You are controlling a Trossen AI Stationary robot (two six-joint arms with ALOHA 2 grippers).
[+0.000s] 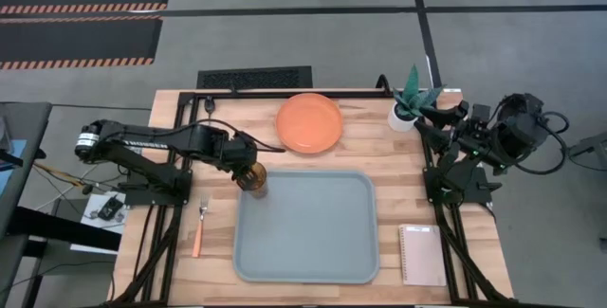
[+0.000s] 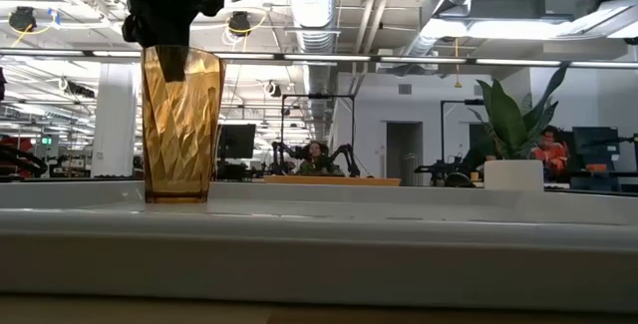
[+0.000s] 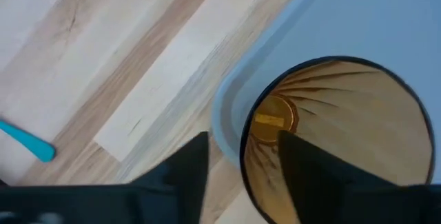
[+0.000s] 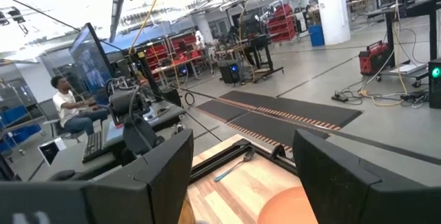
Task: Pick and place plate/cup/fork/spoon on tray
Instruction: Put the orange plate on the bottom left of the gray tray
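**Left arm releases the cup at the tray's far-left corner**

A wooden desk (image 1: 171, 251) seen from above carries a grey-blue tray (image 1: 305, 227) in its middle, towards the near edge. The left gripper (image 1: 248, 171) reaches in from the desk's left edge and is opening at the rim of the amber cup (image 1: 253, 178), one finger inside the glass and one outside. The cup stands upright at the tray's far-left corner; from table height its base appears level with the tray rim, but whether it rests on the tray floor cannot be told. The orange plate (image 1: 309, 122) lies flat on the desk near the far edge, just beyond the tray. The fork (image 1: 199, 230) lies on the desk beside the tray's left edge, tines pointing to the far edge. The spoon's blue handle (image 3: 27, 141) shows on the wood near the same corner. A potted plant (image 1: 410, 107) stands at the far-right corner and a pink notebook (image 1: 422, 254) lies beside the tray's right edge. The right gripper (image 1: 438, 123) waits near the plant by the far-right corner, its fingers spread apart and empty
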